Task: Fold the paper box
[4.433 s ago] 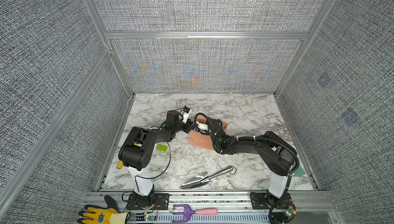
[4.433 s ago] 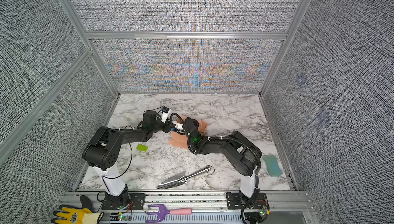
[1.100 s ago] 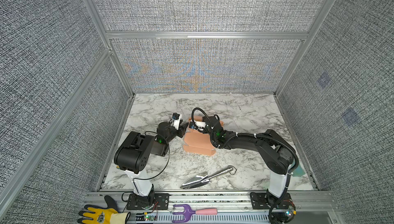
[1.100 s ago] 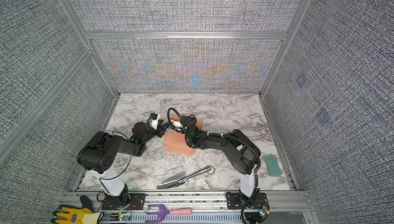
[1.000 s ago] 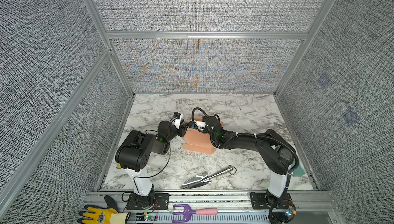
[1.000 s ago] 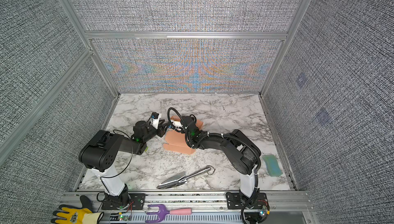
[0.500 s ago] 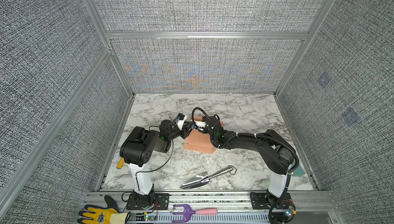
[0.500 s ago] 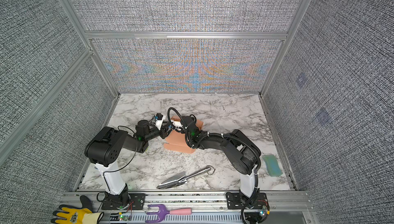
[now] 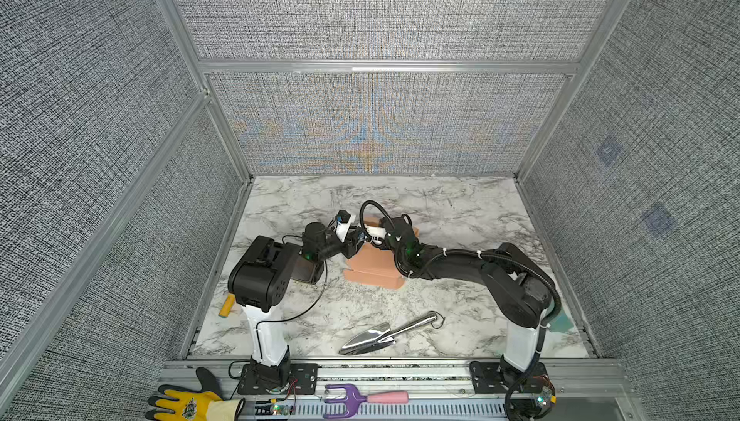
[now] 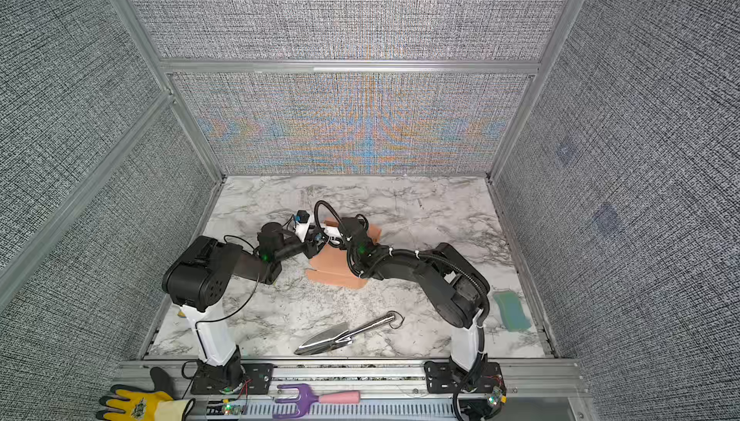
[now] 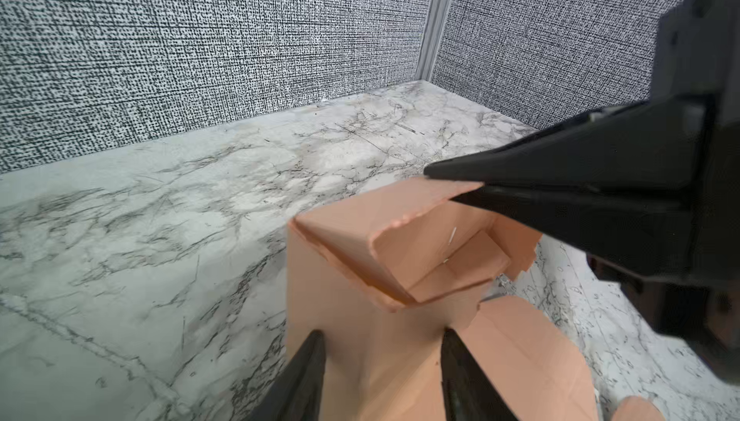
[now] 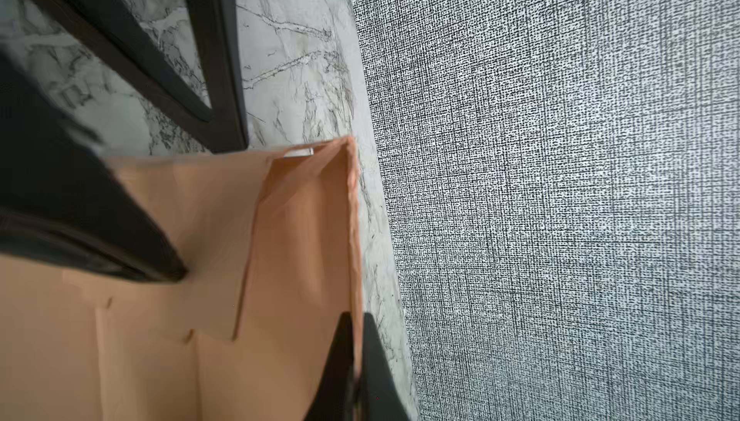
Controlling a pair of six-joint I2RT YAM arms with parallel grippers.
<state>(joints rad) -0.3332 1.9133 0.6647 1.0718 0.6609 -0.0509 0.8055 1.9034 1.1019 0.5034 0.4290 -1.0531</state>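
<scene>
Left arm (image 9: 320, 248) has advanced, outstretched low; pincer (image 11: 380, 339) touches paper box (image 11: 344, 291).

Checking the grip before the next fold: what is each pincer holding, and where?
Right pincer pinches the paper box by its raised flap's edge; left pincer is open, holding nothing.

Contents of the enclosure, counted from the front: two robot arms (image 9: 260, 279) (image 9: 516, 295), one pink paper box (image 9: 372, 266), one metal trowel (image 9: 384, 335), one purple hand fork (image 9: 348, 399), one yellow glove (image 9: 188, 407), one teal sponge (image 10: 512, 311), and one small yellow piece (image 9: 227, 305), partly hidden.
</scene>
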